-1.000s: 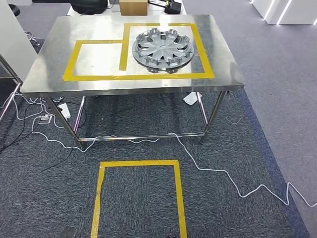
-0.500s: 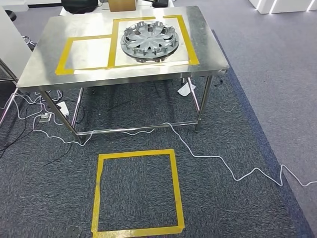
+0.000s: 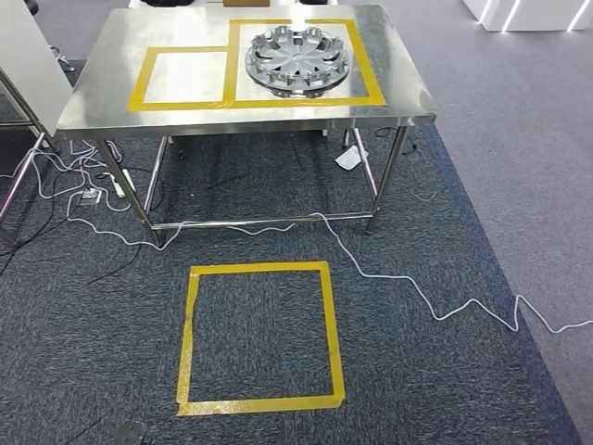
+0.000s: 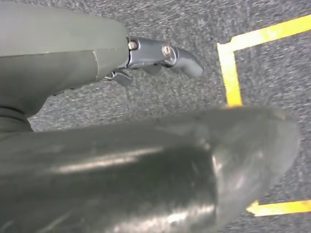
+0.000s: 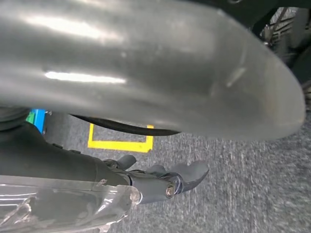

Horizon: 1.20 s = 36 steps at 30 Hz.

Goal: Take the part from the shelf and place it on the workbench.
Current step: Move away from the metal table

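The part, a silver hubcap (image 3: 296,60), lies flat on the steel workbench (image 3: 105,93), inside the larger of two yellow tape rectangles. My left hand (image 4: 110,63) hangs over the grey carpet with its dark fingers (image 4: 172,54) stretched out and nothing in them. Beside my body, my right hand (image 5: 121,179) hangs too, its fingers (image 5: 187,174) extended and holding nothing. Both hands are far from the hubcap.
A yellow tape square (image 3: 258,338) marks the carpet in front of the workbench. A white cable (image 3: 420,297) snakes across the floor to the right. More cables and a power strip (image 3: 115,185) lie by the table's left legs. A white panel (image 3: 21,56) stands at far left.
The camera has moved: the workbench now sits higher in the picture and the floor square shows in full. The hubcap keeps its place on the workbench.
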Tool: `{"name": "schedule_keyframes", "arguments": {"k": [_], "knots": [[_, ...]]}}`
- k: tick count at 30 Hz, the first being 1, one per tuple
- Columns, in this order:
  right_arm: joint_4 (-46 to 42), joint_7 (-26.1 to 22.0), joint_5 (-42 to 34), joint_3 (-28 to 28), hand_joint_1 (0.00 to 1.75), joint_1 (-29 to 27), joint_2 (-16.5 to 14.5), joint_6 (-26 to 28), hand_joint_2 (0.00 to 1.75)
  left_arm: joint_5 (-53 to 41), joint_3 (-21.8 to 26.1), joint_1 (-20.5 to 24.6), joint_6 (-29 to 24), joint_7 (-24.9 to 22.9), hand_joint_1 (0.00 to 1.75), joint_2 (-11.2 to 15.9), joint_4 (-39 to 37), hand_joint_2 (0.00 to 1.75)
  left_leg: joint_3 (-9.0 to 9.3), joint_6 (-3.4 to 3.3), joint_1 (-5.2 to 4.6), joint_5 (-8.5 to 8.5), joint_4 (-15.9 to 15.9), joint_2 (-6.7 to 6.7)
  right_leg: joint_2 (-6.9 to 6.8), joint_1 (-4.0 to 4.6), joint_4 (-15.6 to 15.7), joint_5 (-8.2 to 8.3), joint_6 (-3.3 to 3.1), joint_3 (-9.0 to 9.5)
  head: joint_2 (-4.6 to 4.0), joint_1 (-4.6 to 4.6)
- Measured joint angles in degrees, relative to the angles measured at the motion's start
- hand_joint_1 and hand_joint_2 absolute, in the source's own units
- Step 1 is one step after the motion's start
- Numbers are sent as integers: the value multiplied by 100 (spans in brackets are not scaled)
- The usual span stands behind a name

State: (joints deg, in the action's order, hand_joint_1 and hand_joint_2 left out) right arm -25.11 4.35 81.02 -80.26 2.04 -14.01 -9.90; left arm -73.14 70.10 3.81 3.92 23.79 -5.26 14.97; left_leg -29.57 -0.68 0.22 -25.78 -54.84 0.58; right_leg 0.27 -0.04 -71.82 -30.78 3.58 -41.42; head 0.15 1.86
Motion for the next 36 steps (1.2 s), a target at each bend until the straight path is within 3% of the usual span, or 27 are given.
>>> {"name": "schedule_keyframes", "arguments": {"k": [1,2,3,4,6,7,9,11,13,15,16,17,18,20,22,23,25,26,28,30,31,32,33,34,36], "knots": [[4,-14,0,0,0,2,0,-1,0,-4,-1,-1,-1,1,0,1,0,0,-77,1,-9,57,-6,4,0,1,-196,-33,-4,28,0,1],[8,-29,0,0,0,2,0,-1,0,-8,-1,-1,-1,2,0,1,0,0,-155,5,-18,114,-14,7,0,3,-191,43,-18,158,0,1],[12,-44,-1,0,0,3,0,-1,0,-12,-1,-1,-1,4,0,0,0,0,-231,12,-24,170,-21,8,1,5,26,181,-40,401,0,1],[14,-60,-2,0,0,8,0,-1,0,-14,-1,-1,-1,7,0,-1,0,0,-290,25,-27,222,-27,6,0,10,433,290,-69,726,0,1],[17,-94,-9,1,0,34,0,-1,0,-15,0,-1,-1,13,0,0,0,0,-368,73,-34,315,-30,5,2,30,1269,312,-122,1304,0,-5],[19,-109,-13,1,0,45,0,-1,0,-16,-1,1,-1,15,0,1,0,0,-387,104,-32,362,-27,7,4,45,1517,271,-142,1442,0,-1],[23,-125,-19,1,0,53,2,-1,0,-20,-1,5,-1,16,0,3,0,0,-412,175,-24,457,-13,8,10,66,1640,287,-189,1442,1,10],[32,-126,-20,0,0,57,4,-1,0,-25,-1,-1,-2,16,0,9,0,0,-482,241,-22,365,-84,-8,1,44,1659,387,-277,1357,1,13],[39,-127,-19,0,0,67,5,-1,0,-30,-1,-6,-3,16,0,11,0,0,-667,301,-11,-119,-545,-28,-7,17,1678,522,-348,1235,0,-18],[43,-129,-18,0,0,63,7,-1,0,-32,-2,-3,-3,16,0,8,0,0,-883,346,4,-638,-1313,-33,-8,14,1672,650,-361,1068,0,-40],[46,-130,-17,0,0,60,7,-1,0,-32,-1,-2,-3,16,0,9,0,0,-924,362,10,-727,-1597,-33,-10,13,1667,712,-356,985,0,-40],[50,-132,-17,0,0,59,7,-1,0,-32,-1,-2,-3,16,0,10,0,0,-882,375,18,-676,-1707,-33,-11,10,1659,772,-348,903,0,-41],[54,-134,-16,0,0,60,7,-1,0,-33,-1,-2,-3,17,0,12,0,0,-744,386,28,-525,-1620,-33,-11,4,1646,829,-334,822,0,-41],[61,-139,-13,0,0,64,11,0,0,-34,-1,10,-3,21,0,9,0,0,-204,421,58,-241,-947,-37,-7,-9,1595,923,-279,668,0,-48],[64,-146,-15,0,0,68,20,1,0,-37,-2,34,-3,29,0,1,0,0,260,385,67,-258,-226,-67,-1,-1,1517,1005,-206,542,0,-62],[64,-155,-21,0,0,69,26,2,0,-41,-2,42,-3,32,0,-4,0,0,340,342,61,-316,-60,-83,1,7,1493,1051,-174,495,0,-67],[67,-174,-39,-3,0,55,28,2,0,-50,-1,32,-3,34,0,-10,0,0,272,224,52,-320,-22,-85,5,-3,1471,1127,-112,431,0,-67],[69,-181,-48,-10,0,40,30,2,0,-54,-1,22,-3,34,0,-11,0,0,228,166,50,-280,-37,-75,4,-13,1424,1060,-83,396,0,-64],[76,-188,-62,-28,0,9,31,3,0,-57,0,13,-4,39,0,-10,0,0,127,60,48,-178,-42,-55,2,-28,1025,618,-31,268,0,-46],[85,-192,-74,-37,0,10,31,5,0,-60,0,17,-9,46,0,-3,0,0,-3,14,27,-61,-47,-46,-1,-29,254,50,-3,95,0,-20],[89,-195,-79,-38,0,18,31,7,0,-61,0,17,-12,49,0,-3,0,0,-78,9,14,-2,-50,-39,0,-28,-72,-82,0,57,0,-11],[92,-196,-84,-38,0,23,31,9,0,-63,0,17,-13,50,0,-4,0,0,-151,8,3,56,-53,-31,0,-27,-245,-89,-6,93,0,-9],[94,-197,-88,-39,0,26,32,11,0,-64,0,16,-13,50,0,-5,0,0,-222,12,-6,113,-56,-27,0,-24,-198,21,-23,238,0,-9],[97,-198,-90,-40,0,27,32,11,0,-65,0,16,-14,52,0,-5,0,0,-286,20,-12,169,-56,-28,0,-19,69,178,-50,493,0,-8],[103,-206,-76,-41,0,47,38,-8,0,-66,0,15,-14,59,0,-7,0,0,-380,58,-21,272,-58,-34,5,-1,971,283,-117,1148,0,-10]]}}
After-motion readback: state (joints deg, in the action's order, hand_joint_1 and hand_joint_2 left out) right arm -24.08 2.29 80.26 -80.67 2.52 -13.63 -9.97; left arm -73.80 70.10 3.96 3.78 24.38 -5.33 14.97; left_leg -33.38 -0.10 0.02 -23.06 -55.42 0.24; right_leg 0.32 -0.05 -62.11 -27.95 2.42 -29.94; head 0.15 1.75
